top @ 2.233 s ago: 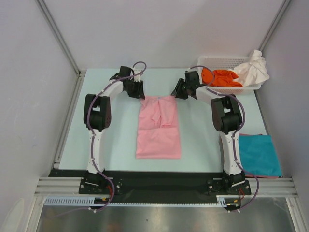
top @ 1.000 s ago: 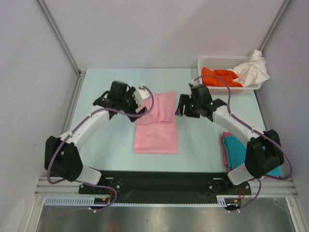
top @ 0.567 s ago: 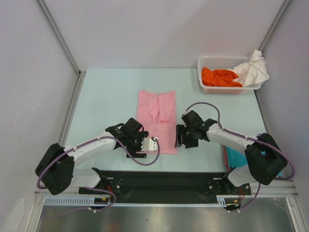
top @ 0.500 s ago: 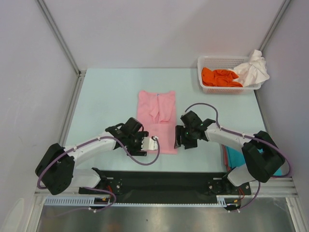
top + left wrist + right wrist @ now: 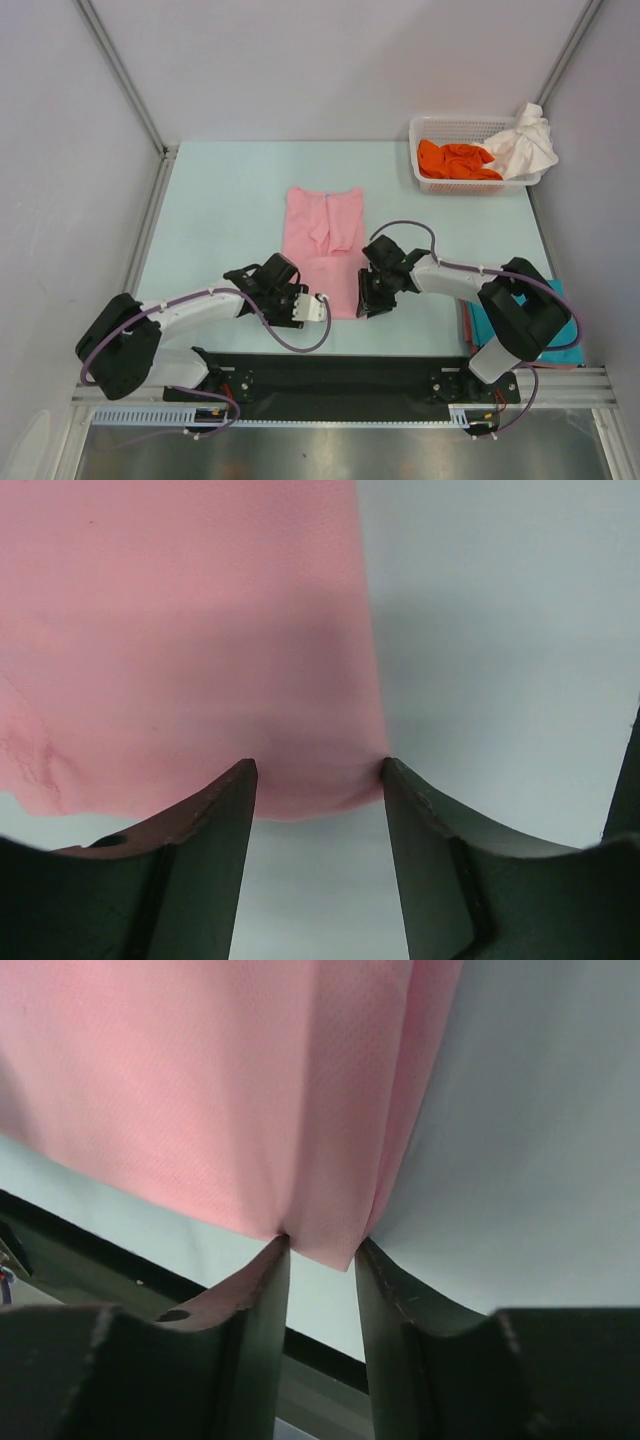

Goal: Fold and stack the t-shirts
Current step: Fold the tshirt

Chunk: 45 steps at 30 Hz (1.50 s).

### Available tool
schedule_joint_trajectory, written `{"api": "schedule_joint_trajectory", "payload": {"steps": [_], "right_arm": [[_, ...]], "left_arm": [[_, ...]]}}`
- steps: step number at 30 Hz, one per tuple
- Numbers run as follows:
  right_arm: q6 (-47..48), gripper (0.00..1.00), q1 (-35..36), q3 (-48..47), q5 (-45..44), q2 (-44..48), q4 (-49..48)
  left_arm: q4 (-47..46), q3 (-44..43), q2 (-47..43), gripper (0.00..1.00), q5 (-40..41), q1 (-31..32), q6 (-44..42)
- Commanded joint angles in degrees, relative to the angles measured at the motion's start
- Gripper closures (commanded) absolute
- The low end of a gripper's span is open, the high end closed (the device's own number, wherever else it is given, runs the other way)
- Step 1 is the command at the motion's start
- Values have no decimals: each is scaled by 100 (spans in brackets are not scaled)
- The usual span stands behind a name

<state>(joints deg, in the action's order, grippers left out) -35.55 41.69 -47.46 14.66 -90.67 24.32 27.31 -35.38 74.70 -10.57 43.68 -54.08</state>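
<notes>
Pink shirt [image 5: 325, 240] part-folded, left end effector [image 5: 318, 770] and right end effector [image 5: 322, 1245] gaping astride its near corners; orange shirt [image 5: 455, 160], white shirt [image 5: 528, 140] unfolded.

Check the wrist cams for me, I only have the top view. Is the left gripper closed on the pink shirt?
Observer: No. The left wrist view shows the left gripper open, jaws wide, with the near hem of the pink shirt running across the gap between the fingertips.
Operator: Right side?
Observer: Also open. The right gripper has a narrower gap, and the shirt's near corner sits inside it.
Operator: Single layer at that corner?
Observer: No. The right wrist view shows a second layer along that side edge, with a fold line running down to the corner.
</notes>
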Motion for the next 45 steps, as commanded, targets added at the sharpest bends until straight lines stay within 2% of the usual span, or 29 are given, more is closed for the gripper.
{"api": "schedule_joint_trajectory", "payload": {"steps": [1,4,6,7,8,9,14,19,23,28,29,35,45], "right_arm": [[13,67,32,-17,-121,-91,38],[83,83,32,-88,-129,-117,108],[153,92,32,-193,-112,-117,170],[162,94,23,-219,-95,-135,196],[197,95,23,-263,-86,-135,214],[224,99,23,-351,-51,-143,284],[356,100,-125,-781,99,14,723],[557,100,-758,-1501,556,-64,908],[909,100,-1224,-2712,635,-634,1014],[1015,100,-1909,-4076,679,-1661,873],[989,100,-1971,-4313,670,-1786,830],[717,100,-2384,-5685,644,-2885,548],[382,100,-2649,-6512,521,-3694,346]], "left_arm": [[-120,110,177,40,-42,88,-93],[-165,110,256,47,-51,88,-67],[-287,92,317,65,-33,97,-6],[-340,75,387,76,-7,97,116],[-375,-12,440,99,46,97,213],[-393,-83,484,100,55,97,327],[142,-688,573,100,-226,-78,706],[924,-1681,827,100,-560,-1043,593],[1057,-2795,1222,100,-569,-1607,373],[1162,-4405,2292,100,-587,-2266,565],[1189,-4930,2486,100,-613,-2328,601],[1251,-6567,3726,100,-429,-2628,847],[715,-7791,4913,100,-271,-2733,1479]]}}
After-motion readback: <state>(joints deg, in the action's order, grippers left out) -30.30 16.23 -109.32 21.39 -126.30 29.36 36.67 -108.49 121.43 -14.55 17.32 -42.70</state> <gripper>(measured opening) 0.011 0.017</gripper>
